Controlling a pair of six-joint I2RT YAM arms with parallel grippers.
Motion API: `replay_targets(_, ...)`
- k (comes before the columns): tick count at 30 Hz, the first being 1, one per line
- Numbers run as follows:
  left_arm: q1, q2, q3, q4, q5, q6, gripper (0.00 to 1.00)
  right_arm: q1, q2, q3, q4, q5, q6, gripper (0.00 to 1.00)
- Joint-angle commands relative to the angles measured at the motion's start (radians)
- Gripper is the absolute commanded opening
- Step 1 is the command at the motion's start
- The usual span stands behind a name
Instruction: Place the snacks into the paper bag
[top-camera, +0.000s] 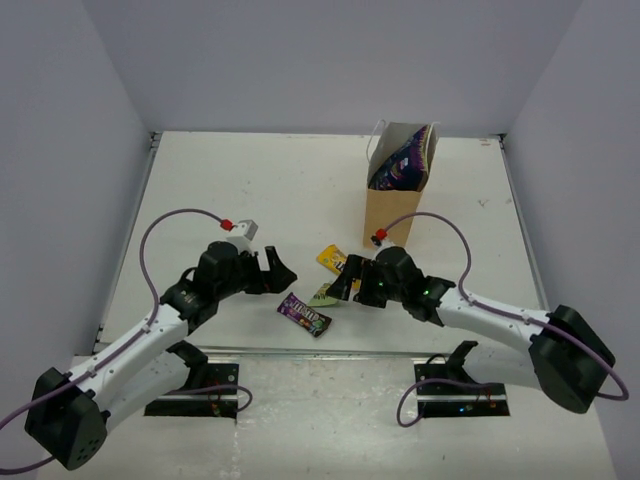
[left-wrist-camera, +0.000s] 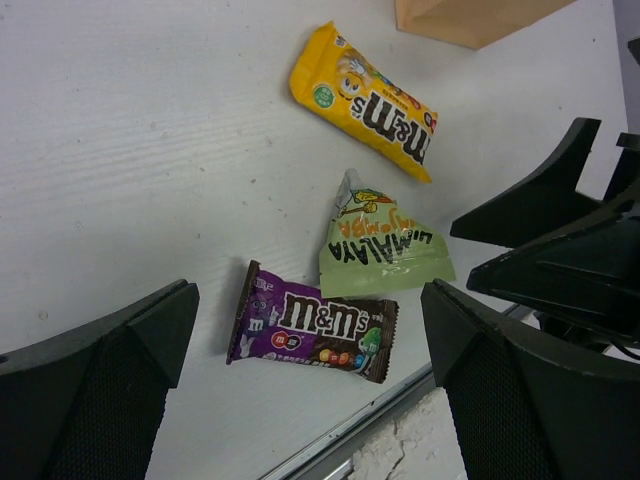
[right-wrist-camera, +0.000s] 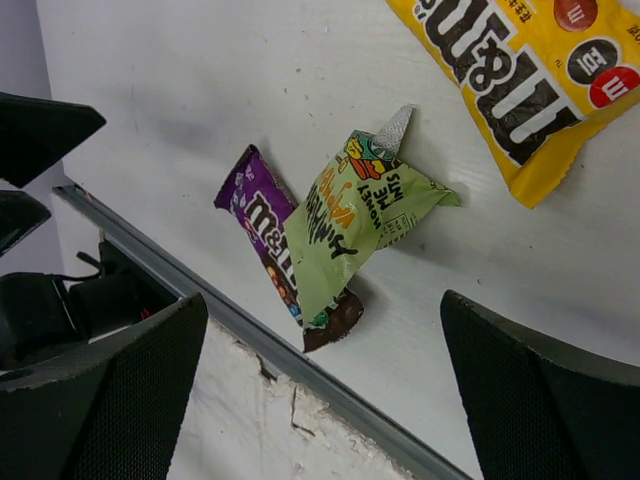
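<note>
The tan paper bag (top-camera: 393, 210) stands upright at the back right, with the large purple chip bag (top-camera: 402, 160) inside it. The yellow M&M's pack (top-camera: 333, 259), small green packet (top-camera: 325, 296) and dark purple candy bar (top-camera: 304, 313) lie flat near the table's front edge. The green packet (right-wrist-camera: 355, 215) overlaps one end of the purple bar (right-wrist-camera: 255, 210). My left gripper (top-camera: 278, 272) is open and empty, just left of them, above the purple bar (left-wrist-camera: 312, 322). My right gripper (top-camera: 345, 280) is open and empty, just right of the green packet (left-wrist-camera: 385, 245). The red bag is not in view.
The table's front edge with its metal rail (right-wrist-camera: 200, 290) runs just below the snacks. White walls enclose the table on the left, back and right. The paper bag's bottom corner (left-wrist-camera: 470, 18) shows beyond the yellow pack (left-wrist-camera: 365, 100).
</note>
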Motion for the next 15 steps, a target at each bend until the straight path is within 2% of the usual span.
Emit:
replay_targets(1,0.000,-0.015,0.017,-0.028,-0.024,-0.008,1.00,0.024,0.059,0.040,0.093,0.041,0.057,0.99)
replay_targets(5,0.000,-0.032,0.011,-0.036,-0.027,-0.014,1.00,0.039,0.137,0.047,0.142,0.044,0.069,0.98)
replay_targets(6,0.000,-0.039,0.005,-0.034,-0.027,-0.015,1.00,0.037,0.148,0.051,0.148,0.047,0.069,0.94)
replay_targets(7,0.000,-0.044,0.003,-0.034,-0.029,-0.017,1.00,0.039,0.157,0.060,0.154,0.051,0.066,0.80)
replay_targets(8,0.000,-0.047,0.002,-0.036,-0.027,-0.017,1.00,0.039,0.168,0.066,0.157,0.053,0.063,0.74)
replay_targets(15,-0.001,-0.062,-0.005,-0.056,-0.045,-0.004,1.00,0.037,0.220,0.097,0.177,0.044,0.057,0.44)
